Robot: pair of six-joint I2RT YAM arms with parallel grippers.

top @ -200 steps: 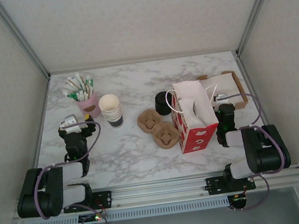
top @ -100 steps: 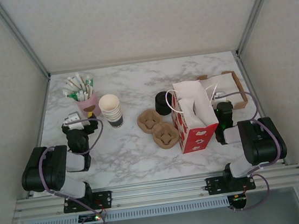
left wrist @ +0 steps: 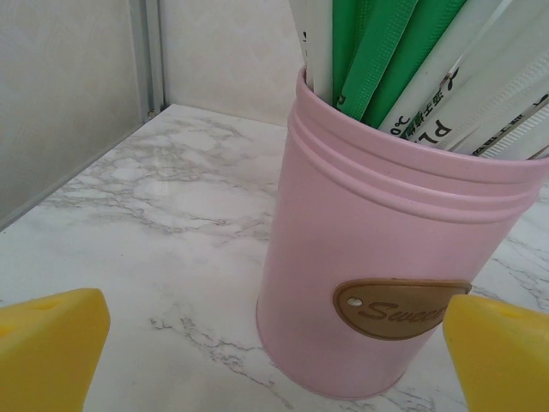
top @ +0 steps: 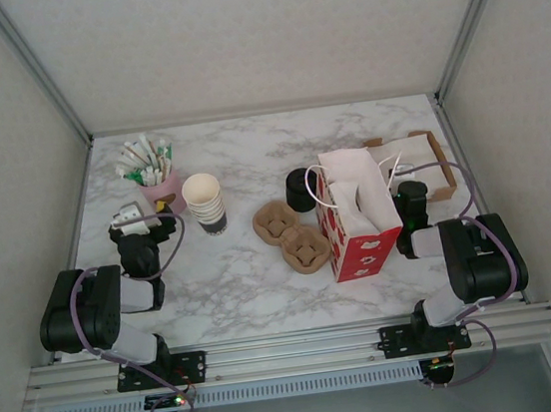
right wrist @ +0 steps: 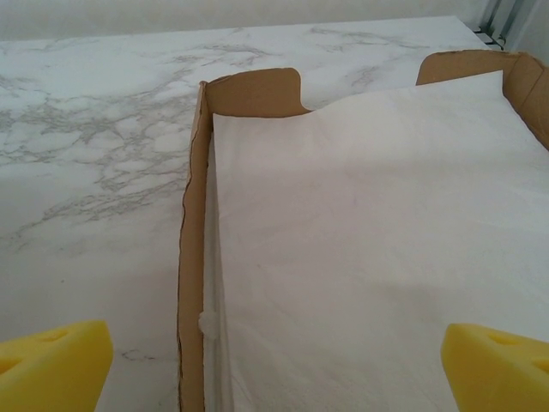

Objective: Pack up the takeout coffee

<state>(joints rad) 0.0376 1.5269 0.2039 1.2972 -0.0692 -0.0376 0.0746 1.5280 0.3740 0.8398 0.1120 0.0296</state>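
The takeout coffee looks unassembled, so you cannot tell where it stands. Nearest you, both tools gape: left gripper (top: 130, 222) faces the pink tin (left wrist: 386, 257), right gripper (top: 412, 192) the napkin box (right wrist: 193, 257). Beyond, cup carrier (top: 292, 236), cup stack (top: 205, 203) and black lids (top: 300, 189) sit left of the open bag (top: 357, 218), handy for packing.

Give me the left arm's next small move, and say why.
Probably raise the left end effector toward the green and white packets. Its jaws stand open and empty, aimed low at the body of the pink tin, while the packets stick out of the tin's top, above them.
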